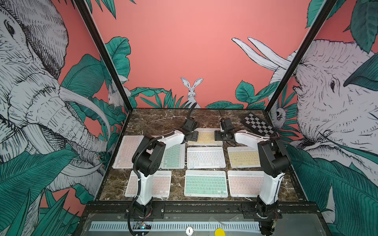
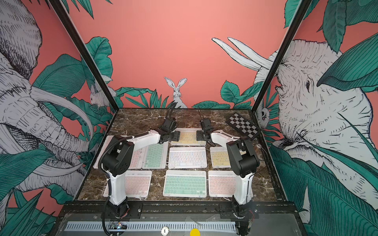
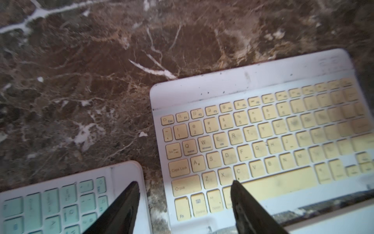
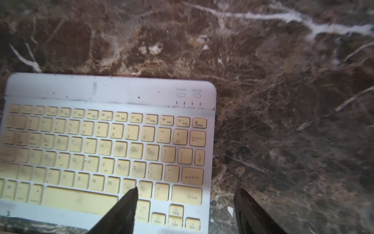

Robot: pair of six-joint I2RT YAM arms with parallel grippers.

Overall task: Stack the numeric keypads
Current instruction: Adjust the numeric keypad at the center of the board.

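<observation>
Several numeric keypads lie flat and unstacked on the marble table (image 1: 155, 120). The far one has yellow keys (image 1: 205, 137) (image 2: 188, 137). My left gripper (image 1: 192, 135) (image 3: 184, 189) is open over that keypad's left end (image 3: 263, 129), one finger (image 3: 129, 200) above the corner of a mint keypad (image 3: 50, 204), the other (image 3: 242, 202) above the yellow keys. My right gripper (image 1: 219, 135) (image 4: 186, 193) is open across the same keypad's right edge (image 4: 105, 141), one finger (image 4: 125, 206) over the keys, the other (image 4: 249, 208) over bare marble. Neither holds anything.
In the middle row lie two pink keypads (image 1: 126, 152), a mint one (image 1: 173, 156) partly under my left arm, a white one (image 1: 205, 157) and a yellow one (image 1: 243, 157). Nearest lie pink (image 1: 159, 185), mint (image 1: 205, 183) and pink (image 1: 245, 182). A checkered board (image 1: 258, 123) leans at the back right.
</observation>
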